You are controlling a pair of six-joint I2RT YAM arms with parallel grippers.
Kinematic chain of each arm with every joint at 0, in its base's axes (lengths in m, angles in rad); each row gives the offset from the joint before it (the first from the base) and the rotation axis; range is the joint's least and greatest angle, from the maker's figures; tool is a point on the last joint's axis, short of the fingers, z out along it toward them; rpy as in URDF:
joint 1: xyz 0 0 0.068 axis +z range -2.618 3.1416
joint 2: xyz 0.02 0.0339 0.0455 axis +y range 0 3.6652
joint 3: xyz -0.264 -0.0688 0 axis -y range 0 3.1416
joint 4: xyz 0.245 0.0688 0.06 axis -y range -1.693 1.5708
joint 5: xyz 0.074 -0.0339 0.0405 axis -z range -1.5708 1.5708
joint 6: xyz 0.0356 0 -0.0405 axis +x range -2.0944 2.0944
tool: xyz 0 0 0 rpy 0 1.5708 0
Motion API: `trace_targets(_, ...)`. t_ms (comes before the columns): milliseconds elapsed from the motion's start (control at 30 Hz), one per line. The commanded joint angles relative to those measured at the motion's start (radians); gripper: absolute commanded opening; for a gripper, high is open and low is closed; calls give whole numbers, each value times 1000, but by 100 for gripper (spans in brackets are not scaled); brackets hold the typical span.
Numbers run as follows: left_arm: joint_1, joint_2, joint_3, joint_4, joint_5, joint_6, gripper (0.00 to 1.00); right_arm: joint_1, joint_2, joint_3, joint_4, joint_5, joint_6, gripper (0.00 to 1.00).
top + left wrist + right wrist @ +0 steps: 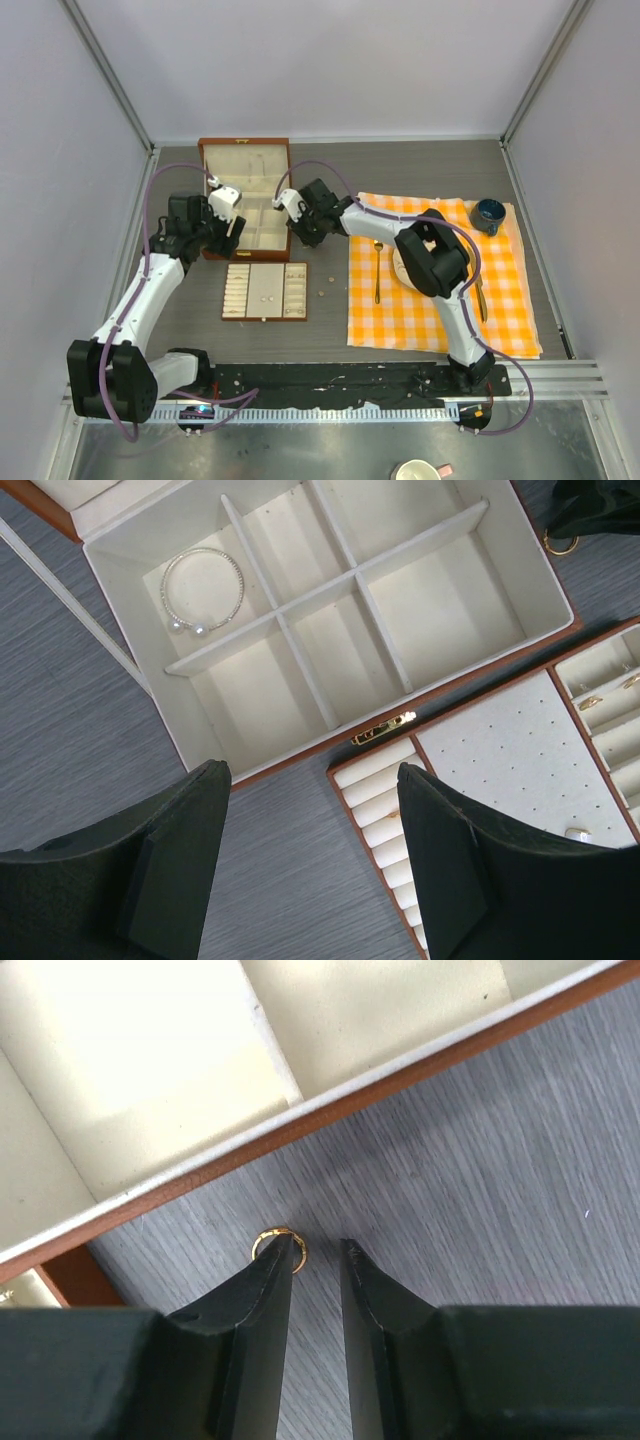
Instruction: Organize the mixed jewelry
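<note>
While the left gripper [313, 775] gapes wide, the right gripper [317, 1243], narrowly apart, touches a gold ring [257, 1245] at mid-frame.

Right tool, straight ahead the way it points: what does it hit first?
Probably the gold ring: one fingertip of the right tool overlaps it, off-centre. The gap itself faces bare grey table. Depth is unclear.

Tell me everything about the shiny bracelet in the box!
The bracelet is a thin silver hoop that looks like metal, with a sparkly, beaded surface. It is not a closed circle: its two ends stop close together, each tipped with a small pearl-like ball. It lies flat on the cream lining of a corner compartment of the open wooden jewelry box, alone there. Nothing grips it.
</note>
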Motion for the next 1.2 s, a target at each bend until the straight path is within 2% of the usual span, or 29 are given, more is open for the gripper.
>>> trace_targets(0,6,-29,-3,35,-8,16,72,12,-7,-27,34,64,13,30)
trace_targets(367,6,-42,-1,26,-19,25,72,12,-21,-68,35,90,9,22)
trace_targets(467,6,-39,2,26,-19,25,72,13,-23,-74,26,93,6,17)
trace_targets(667,4,-35,8,22,-14,20,72,12,-27,-82,12,108,-7,1)
trace_targets(967,4,-23,14,22,61,-7,72,9,-113,-88,-29,142,-5,1)
trace_targets(1167,4,6,46,23,136,-79,72,7,-187,-94,-63,163,10,1)
